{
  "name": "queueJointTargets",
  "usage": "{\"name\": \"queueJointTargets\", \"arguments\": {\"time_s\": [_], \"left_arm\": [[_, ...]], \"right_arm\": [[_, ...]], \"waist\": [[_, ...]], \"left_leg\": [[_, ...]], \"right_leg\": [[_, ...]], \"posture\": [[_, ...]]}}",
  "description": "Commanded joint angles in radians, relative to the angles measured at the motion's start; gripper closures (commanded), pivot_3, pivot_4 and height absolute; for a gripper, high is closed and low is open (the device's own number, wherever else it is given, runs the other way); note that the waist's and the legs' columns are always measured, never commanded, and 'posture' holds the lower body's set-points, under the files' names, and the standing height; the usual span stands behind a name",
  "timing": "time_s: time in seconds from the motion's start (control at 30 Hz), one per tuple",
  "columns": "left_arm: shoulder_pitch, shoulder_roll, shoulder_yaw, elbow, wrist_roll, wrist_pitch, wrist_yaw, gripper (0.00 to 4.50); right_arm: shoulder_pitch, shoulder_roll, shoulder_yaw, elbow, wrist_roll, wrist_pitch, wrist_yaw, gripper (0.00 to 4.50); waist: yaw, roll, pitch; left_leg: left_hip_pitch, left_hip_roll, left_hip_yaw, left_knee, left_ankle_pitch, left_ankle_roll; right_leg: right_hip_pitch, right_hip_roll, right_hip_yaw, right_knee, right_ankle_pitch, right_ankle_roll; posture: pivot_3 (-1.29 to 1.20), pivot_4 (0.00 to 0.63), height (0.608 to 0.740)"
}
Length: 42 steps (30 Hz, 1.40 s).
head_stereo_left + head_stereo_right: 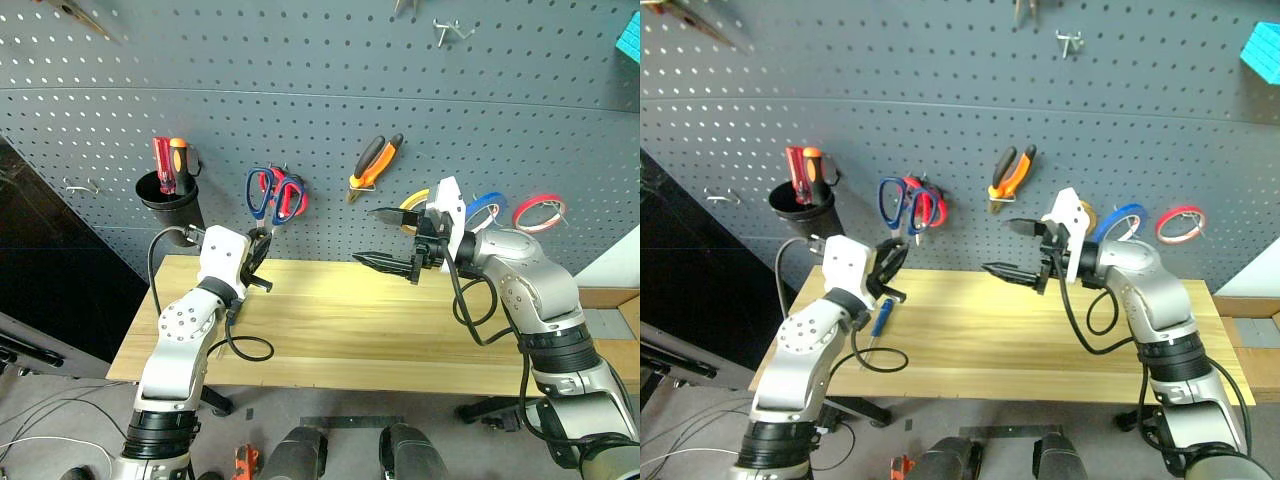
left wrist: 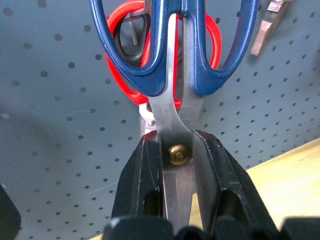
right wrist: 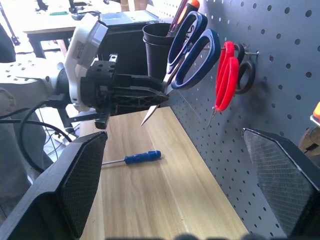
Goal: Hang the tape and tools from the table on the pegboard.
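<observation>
**Left wrist view: blue scissors clamped at the pivot, handles up at the hook**

Left wrist view puts my left gripper (image 2: 178, 165) right where I want it: both black fingers squeezed on the steel blades of the blue-handled scissors (image 2: 177, 60) at the brass pivot, handle loops pointing up toward the pegboard (image 1: 330, 90). The red-handled scissors (image 3: 226, 77) already hang on a hook just behind them, and the black cup (image 1: 168, 190) with red and orange screwdrivers sits beside.

My right gripper (image 1: 395, 240) hangs spread wide and empty above the table (image 1: 340, 340), near the blue tape (image 1: 486, 206), which is on the board with the pliers (image 1: 374, 162). The small blue screwdriver (image 3: 142, 157) lies on the wood.

To finish this hang cleanly I judge I must line one blue loop with a free hook tip, ease forward level, then lower before letting go. The risk is snagging the red pair or knocking it off.
</observation>
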<state>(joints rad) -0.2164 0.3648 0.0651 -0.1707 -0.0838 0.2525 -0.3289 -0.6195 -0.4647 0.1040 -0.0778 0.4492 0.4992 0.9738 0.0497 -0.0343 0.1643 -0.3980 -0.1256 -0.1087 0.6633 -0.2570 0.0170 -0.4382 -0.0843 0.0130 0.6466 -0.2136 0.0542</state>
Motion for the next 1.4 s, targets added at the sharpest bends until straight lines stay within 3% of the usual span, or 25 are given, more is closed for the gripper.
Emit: {"name": "queueJointTargets", "arguments": {"time_s": [0.03, 0.27, 0.43, 0.63, 0.77, 0.97, 1.4], "left_arm": [[-0.069, -0.007, -0.027, 0.067, 0.041, 0.011, 0.025, 3.95], [-0.229, -0.064, -0.024, 0.285, 0.043, 0.099, 0.078, 3.96], [-0.261, -0.067, -0.002, 0.357, 0.02, 0.093, 0.076, 2.37], [-0.162, 0.013, 0.067, 0.254, 0.015, 0.215, 0.083, 0.28], [-0.083, 0.118, 0.143, 0.223, -0.026, 0.445, 0.047, 0.28], [-0.117, 0.179, 0.098, 0.335, -0.034, 0.535, -0.032, 0.28], [-0.248, 0.137, -0.024, 0.703, 0.034, 0.43, -0.036, 0.28]], "right_arm": [[-0.022, -0.002, 0.004, -0.031, -0.004, 0.0, -0.003, 0.0], [-0.029, 0.002, 0.018, -0.012, -0.014, -0.008, -0.001, 0.0], [-0.024, -0.007, 0.016, -0.011, -0.019, -0.007, -0.001, 0.0], [0.055, -0.022, 0.014, -0.115, 0.005, 0.058, -0.025, 0.0], [0.129, -0.021, 0.041, -0.203, 0.022, 0.12, -0.055, 0.0], [0.16, -0.021, 0.058, -0.251, 0.037, 0.172, -0.069, 0.0], [0.158, -0.05, 0.053, -0.296, 0.067, 0.227, -0.085, 0.0]], "waist": [[0.001, 0.001, -0.002], [0.001, -0.001, -0.009], [-0.021, 0.0, -0.014], [-0.032, 0.0, -0.014], [-0.037, 0.002, -0.012], [-0.023, 0.008, -0.005], [-0.042, 0.006, 0.004]], "left_leg": [[0.0, 0.0, 0.0, 0.0, 0.0, 0.0], [0.0, -0.001, 0.0, 0.002, 0.0, 0.0], [0.0, -0.001, 0.0, 0.001, 0.0, 0.0], [0.0, 0.0, 0.0, 0.001, 0.0, 0.0], [0.0, 0.0, -0.001, 0.001, 0.0, 0.001], [0.006, -0.001, -0.003, 0.001, -0.003, 0.005], [0.005, -0.001, -0.004, -0.001, -0.003, 0.005]], "right_leg": [[0.0, 0.0, 0.0, 0.0, 0.0, 0.0], [0.001, 0.0, 0.0, 0.0, 0.001, 0.001], [0.0, 0.0, 0.0, 0.001, 0.001, 0.001], [0.0, 0.0, 0.001, 0.001, 0.001, 0.001], [-0.001, 0.0, 0.001, 0.001, 0.0, 0.0], [0.003, -0.001, -0.001, 0.0, 0.0, 0.001], [0.007, -0.002, 0.001, -0.001, 0.0, 0.0]], "posture": [[0.08, 0.095, 0.74], [0.08, 0.093, 0.74], [0.07, 0.099, 0.74], [0.03, 0.131, 0.74], [0.03, 0.166, 0.74], [0.04, 0.191, 0.74], [0.01, 0.212, 0.74]]}}
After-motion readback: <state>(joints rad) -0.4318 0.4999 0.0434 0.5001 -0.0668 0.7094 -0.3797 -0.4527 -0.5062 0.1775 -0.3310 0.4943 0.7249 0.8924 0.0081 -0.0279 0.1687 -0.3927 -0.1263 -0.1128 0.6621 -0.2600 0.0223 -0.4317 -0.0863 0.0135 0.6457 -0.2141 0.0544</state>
